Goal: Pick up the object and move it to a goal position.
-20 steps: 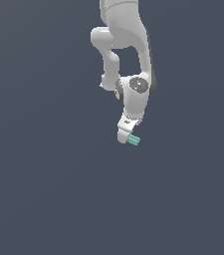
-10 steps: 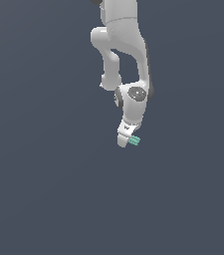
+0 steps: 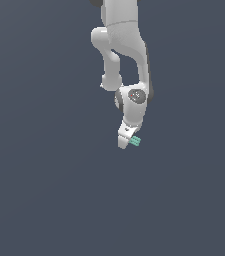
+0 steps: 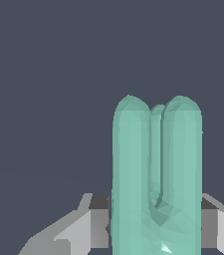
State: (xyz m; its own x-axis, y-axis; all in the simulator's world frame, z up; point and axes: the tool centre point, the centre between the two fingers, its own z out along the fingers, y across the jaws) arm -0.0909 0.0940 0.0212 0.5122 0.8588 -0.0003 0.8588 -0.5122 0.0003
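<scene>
The object is a tiny mint-green piece of short parallel rods. In the exterior view it sticks out at the tip of my white gripper, toward the exterior view's right. In the wrist view the object fills the frame between the two grey fingers, its rounded ends pointing away from the camera. My gripper is around it, not yet holding it, and it rests on the dark grey floor. No goal marker shows.
The white-and-grey arm comes down from the top of the exterior view. A plain dark grey floor lies all around.
The arm's wrist and gripper have shifted slightly, a little toward the exterior view's left and downward, with the object resting on the floor throughout.
</scene>
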